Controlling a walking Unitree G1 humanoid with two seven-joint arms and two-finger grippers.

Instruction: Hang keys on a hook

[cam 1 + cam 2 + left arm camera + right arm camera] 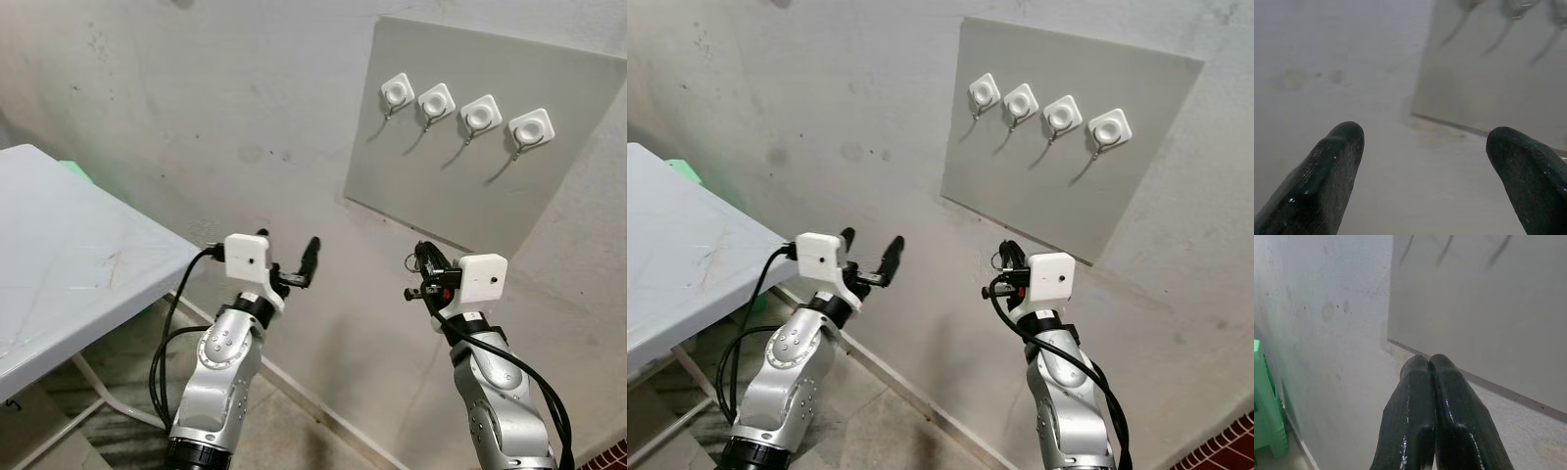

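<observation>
A: Report status of the four hooks (460, 110).

B: All four hang bare on the grey board (549, 206), at one o'clock from both arms. No hanging is done.

A: Gripper states?

B: The left gripper (294, 264) has its fingers spread wide, holding nothing. The right gripper (421, 274) has its fingers pressed together on the keys.

A: Where are the keys?

B: They are in the right gripper. Judgement: fetching is done; approach and hanging remain.
</observation>
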